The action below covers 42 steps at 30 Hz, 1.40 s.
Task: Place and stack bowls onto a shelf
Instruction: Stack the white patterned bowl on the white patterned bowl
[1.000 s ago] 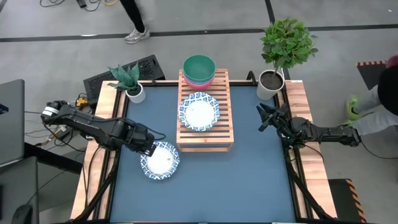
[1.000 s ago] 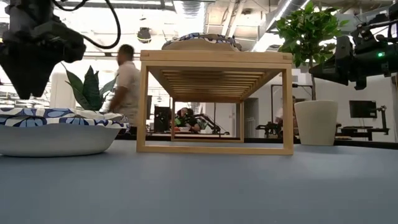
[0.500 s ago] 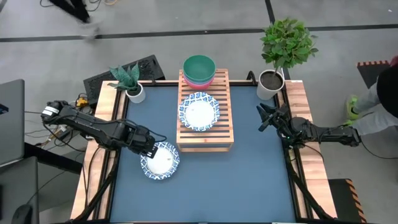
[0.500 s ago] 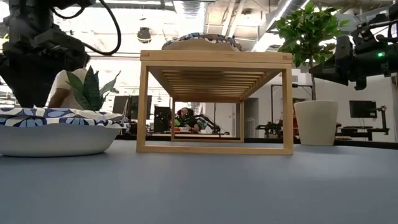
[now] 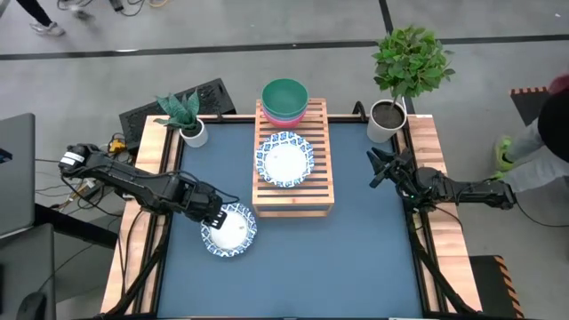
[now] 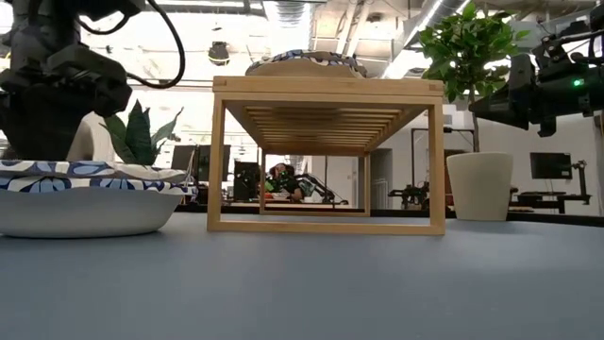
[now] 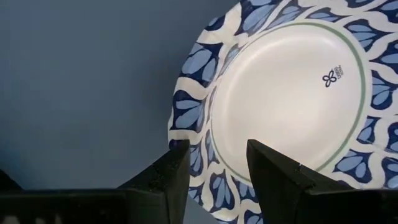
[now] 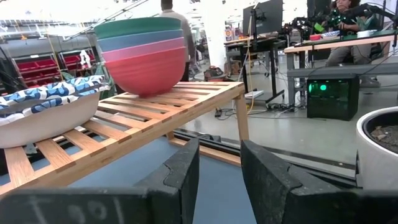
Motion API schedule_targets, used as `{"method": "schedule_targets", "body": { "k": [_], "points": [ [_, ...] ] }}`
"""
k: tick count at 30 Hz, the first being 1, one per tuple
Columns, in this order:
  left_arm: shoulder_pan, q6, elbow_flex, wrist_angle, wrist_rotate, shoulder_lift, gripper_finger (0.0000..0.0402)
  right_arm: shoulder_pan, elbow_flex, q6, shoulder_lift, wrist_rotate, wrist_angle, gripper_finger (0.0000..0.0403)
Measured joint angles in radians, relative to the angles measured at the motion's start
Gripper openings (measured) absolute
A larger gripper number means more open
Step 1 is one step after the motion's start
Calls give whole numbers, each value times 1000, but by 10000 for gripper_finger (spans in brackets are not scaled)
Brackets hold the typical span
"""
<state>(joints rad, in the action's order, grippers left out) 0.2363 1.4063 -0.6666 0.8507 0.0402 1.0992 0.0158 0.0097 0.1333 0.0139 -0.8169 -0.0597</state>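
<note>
My left pincer (image 5: 216, 216) sits low at the lower left of the high view, right at the left rim of the patterned bowl (image 5: 229, 230) that lies on the blue tabletop (image 5: 356, 258). In the left wrist view my fingers (image 7: 272, 171) stand apart, with the bowl's rim between them, one inside the bowl and one outside; I am not clamped on it yet.

The bowl looks like glazed ceramic or hard plastic: stiff, smooth and likely slippery, and if ceramic it could chip. It is wide and shallow, so the thin flared rim is the only place I can pinch. Held by one edge, its weight would hang off to the side and it may tilt, so I judge a firm, deep bite on the rim is called for.

The shelf (image 5: 322, 197) stands in the upper middle of the high view. On it sit a second patterned bowl (image 5: 285, 160) and, at the far end, the teal bowl (image 5: 284, 94) nested in the pink bowl (image 5: 278, 116).

My right pincer (image 5: 377, 169) waits at the right of the frame, near the potted plant (image 5: 404, 67), fingers apart and holding nothing.
</note>
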Motion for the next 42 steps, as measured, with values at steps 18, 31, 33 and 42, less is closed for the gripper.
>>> {"method": "schedule_targets", "body": {
  "k": [18,31,33,42],
  "points": [
    [-12,17,0,30,0,0,141,0,0,0,0,0,0,143],
    [-12,1,0,22,5,0,140,0,0,-1,0,0,0,143],
    [-12,2,0,22,4,0,133,0,0,-1,0,0,0,143],
    [-12,-21,0,31,-7,0,38,0,0,-1,0,0,0,143]
  ]
}}
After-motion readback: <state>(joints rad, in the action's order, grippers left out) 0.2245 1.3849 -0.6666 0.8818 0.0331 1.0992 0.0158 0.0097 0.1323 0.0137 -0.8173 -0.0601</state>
